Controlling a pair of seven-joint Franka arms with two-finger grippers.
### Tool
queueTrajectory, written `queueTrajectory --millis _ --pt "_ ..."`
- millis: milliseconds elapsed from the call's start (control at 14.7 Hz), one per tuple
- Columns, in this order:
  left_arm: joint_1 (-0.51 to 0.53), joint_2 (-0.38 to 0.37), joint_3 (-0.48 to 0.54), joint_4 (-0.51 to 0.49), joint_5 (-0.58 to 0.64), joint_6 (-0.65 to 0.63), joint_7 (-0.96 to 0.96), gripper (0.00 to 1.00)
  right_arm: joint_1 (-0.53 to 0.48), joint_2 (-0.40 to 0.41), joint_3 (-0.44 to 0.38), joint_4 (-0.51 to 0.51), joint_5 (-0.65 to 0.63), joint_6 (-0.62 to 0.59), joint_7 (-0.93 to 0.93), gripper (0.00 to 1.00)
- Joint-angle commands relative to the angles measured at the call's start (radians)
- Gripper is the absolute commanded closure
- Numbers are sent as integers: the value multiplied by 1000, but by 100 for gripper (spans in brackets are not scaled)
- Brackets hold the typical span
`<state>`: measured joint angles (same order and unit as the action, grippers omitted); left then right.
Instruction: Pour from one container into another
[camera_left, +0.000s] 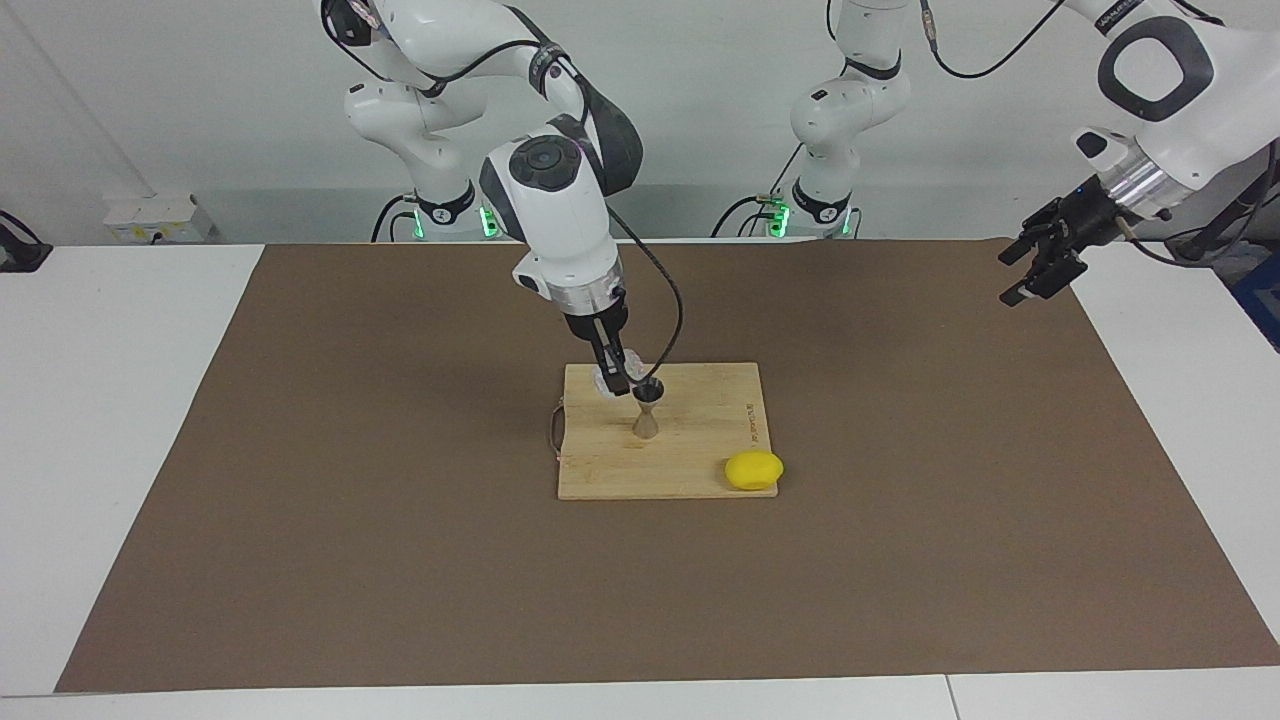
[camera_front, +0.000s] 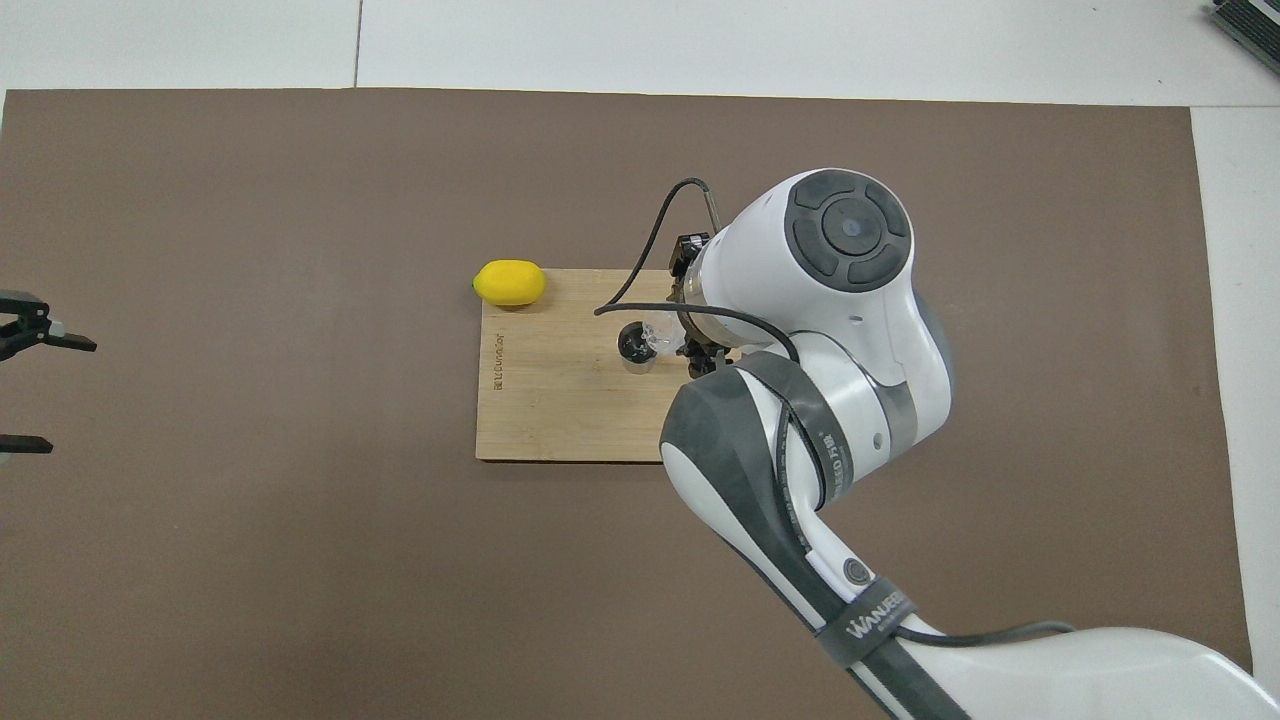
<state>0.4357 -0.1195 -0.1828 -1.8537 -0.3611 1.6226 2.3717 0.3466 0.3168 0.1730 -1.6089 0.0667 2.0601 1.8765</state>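
Note:
The silvery hourglass jigger (camera_left: 647, 408) (camera_front: 636, 346) stands upright on the bamboo cutting board (camera_left: 690, 455) (camera_front: 545, 410). My right gripper (camera_left: 614, 379) (camera_front: 690, 335) is shut on the small clear cup (camera_left: 618, 372) (camera_front: 660, 331), holding it tilted at the jigger's rim, its mouth toward the jigger. The right arm's wrist hides most of the gripper in the overhead view. My left gripper (camera_left: 1032, 266) (camera_front: 25, 390) hangs open and empty over the mat's edge at the left arm's end of the table.
A yellow lemon (camera_left: 754, 470) (camera_front: 510, 282) lies at the board's corner farthest from the robots, toward the left arm's end. A brown mat (camera_left: 350, 520) covers the table. A wire loop (camera_left: 554, 430) sticks out from the board's edge toward the right arm's end.

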Motion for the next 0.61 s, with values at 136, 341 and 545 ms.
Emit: queueTrajectory --millis 136,341,545 --pt "-40 -68 -9 24 65 -6 -19 0 6 18 3 20 -67 -17 49 100" --pt "-40 -77 -27 42 67 -4 -41 0 8 18 5 18 -77 -17 50 100" --pt "-40 -92 -46 38 89 -1 -245 0 23 21 5 18 -97 -17 52 100"
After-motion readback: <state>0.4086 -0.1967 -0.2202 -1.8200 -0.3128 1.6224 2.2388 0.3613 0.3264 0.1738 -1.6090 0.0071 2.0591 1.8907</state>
